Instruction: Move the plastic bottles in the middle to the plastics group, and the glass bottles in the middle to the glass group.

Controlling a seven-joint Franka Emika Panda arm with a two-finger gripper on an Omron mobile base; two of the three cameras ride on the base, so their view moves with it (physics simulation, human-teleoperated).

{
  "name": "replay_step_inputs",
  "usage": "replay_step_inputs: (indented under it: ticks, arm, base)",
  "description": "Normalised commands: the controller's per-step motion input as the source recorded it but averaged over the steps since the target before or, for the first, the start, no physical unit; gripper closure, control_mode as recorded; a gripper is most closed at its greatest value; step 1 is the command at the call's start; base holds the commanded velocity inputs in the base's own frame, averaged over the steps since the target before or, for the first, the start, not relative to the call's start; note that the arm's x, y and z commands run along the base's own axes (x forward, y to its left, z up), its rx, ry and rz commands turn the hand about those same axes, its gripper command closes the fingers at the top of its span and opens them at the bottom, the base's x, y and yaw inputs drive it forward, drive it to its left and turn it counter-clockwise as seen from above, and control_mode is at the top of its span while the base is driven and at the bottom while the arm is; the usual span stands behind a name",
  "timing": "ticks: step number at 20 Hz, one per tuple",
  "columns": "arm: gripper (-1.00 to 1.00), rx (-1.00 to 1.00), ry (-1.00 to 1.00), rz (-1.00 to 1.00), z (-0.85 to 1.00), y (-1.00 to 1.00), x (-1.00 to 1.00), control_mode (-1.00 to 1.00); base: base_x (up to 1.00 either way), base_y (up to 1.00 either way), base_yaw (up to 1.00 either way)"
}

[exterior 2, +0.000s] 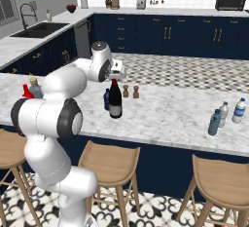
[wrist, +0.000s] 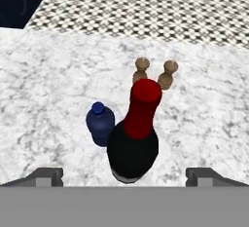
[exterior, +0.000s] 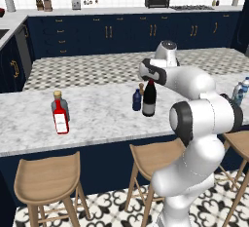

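Left base view: the tall dark wine bottle with a red-capped neck (exterior: 149, 99) stands upright mid-counter on the white marble counter (exterior: 97, 116), with the small opaque navy plastic bottle (exterior: 137, 100) just beside it. The glass group, a red flat bottle with a white label (exterior: 60, 116) and a squat clear-grey bottle with a tan stopper (exterior: 58, 102), stands well apart at the left.

Right base view: three small water bottles (exterior 2: 224, 115) form the plastics group at the far right; one of them, darker and bluish, may be a plastic bottle already delivered.

Hand view: the gripper (wrist: 125, 177) hangs above the wine bottle, jaws spread wide, grasping nothing. Two small brown shakers (wrist: 155, 73) stand behind. Judged so, wine and navy bottles remain unsorted.
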Motion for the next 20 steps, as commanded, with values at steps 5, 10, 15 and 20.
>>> replay_step_inputs:
  ticks: [5,10,15,20]
  arm:
    - [-1.00,0.00,0.00,0.00,-0.11,-0.04,0.23,-1.00]
    - [-1.00,0.00,0.00,0.00,-0.19,-0.05,0.19,-1.00]
    - [-1.00,0.00,0.00,0.00,-0.25,0.00,0.14,-1.00]
    - [-1.00,0.00,0.00,0.00,-0.09,0.00,0.14,-1.00]
  base:
    - [0.00,0.00,0.00]
    - [0.00,0.00,0.00]
    - [0.00,0.00,0.00]
    - [0.00,0.00,0.00]
